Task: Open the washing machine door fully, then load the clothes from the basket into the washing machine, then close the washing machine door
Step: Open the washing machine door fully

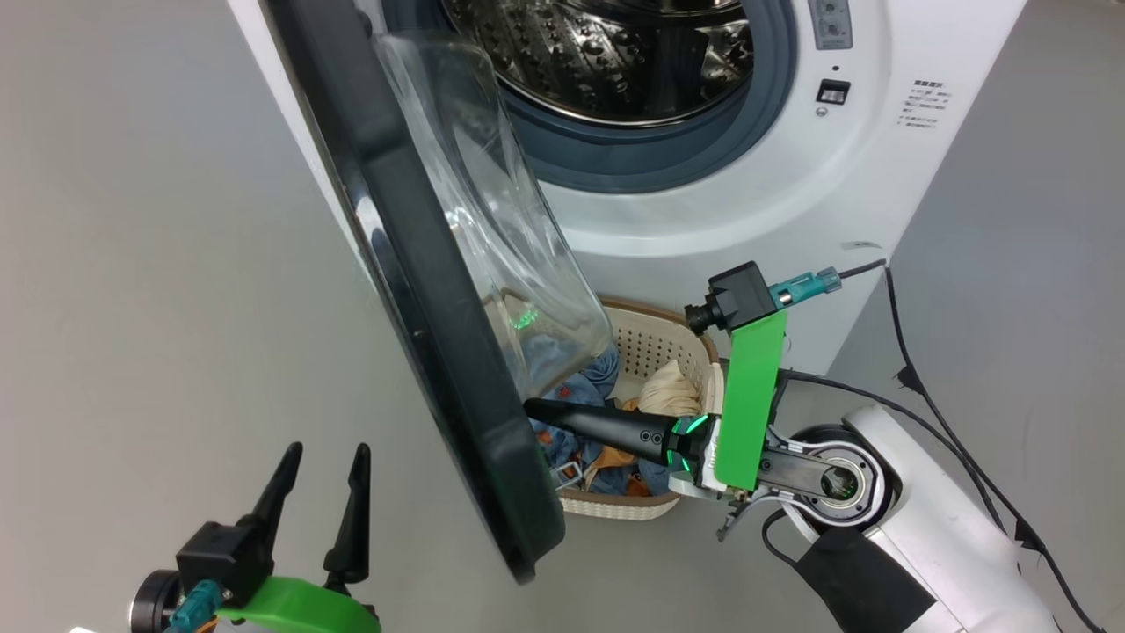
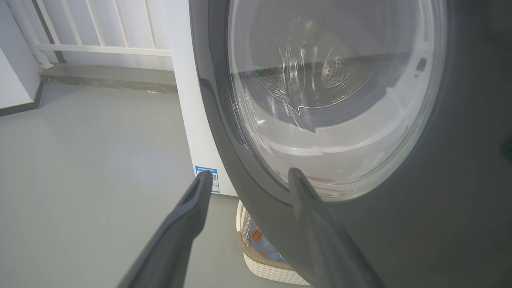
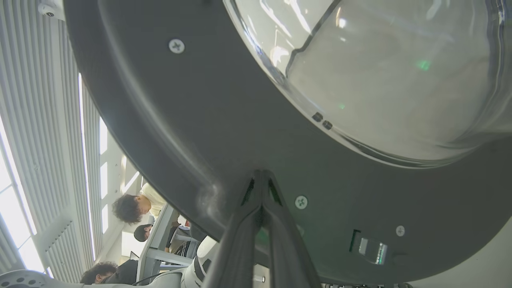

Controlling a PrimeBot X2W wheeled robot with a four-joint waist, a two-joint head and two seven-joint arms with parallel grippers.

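Grey floor (image 1: 132,264) is lying under one white washing machine (image 1: 791,193). Its one washing machine door (image 1: 422,290) is standing part-open, swung out toward me. One basket (image 1: 655,338) is sitting on the floor against the machine front, behind the door. The clothes (image 1: 598,369) are lying inside it: blue printed pieces plus one cream piece (image 1: 670,391).

I am operating two grippers. My left gripper (image 1: 326,450) is hanging outside the door, fingers spread wide and empty. My right gripper (image 1: 532,407) is clenched on nothing, with its tips at the door's inner rim over the basket.

Head view is showing the steel drum (image 1: 615,53) directly. Left wrist view is showing the door's outer face and one blue label (image 2: 208,178). Right wrist view is showing the door's inner face, with people (image 3: 132,206) beyond.
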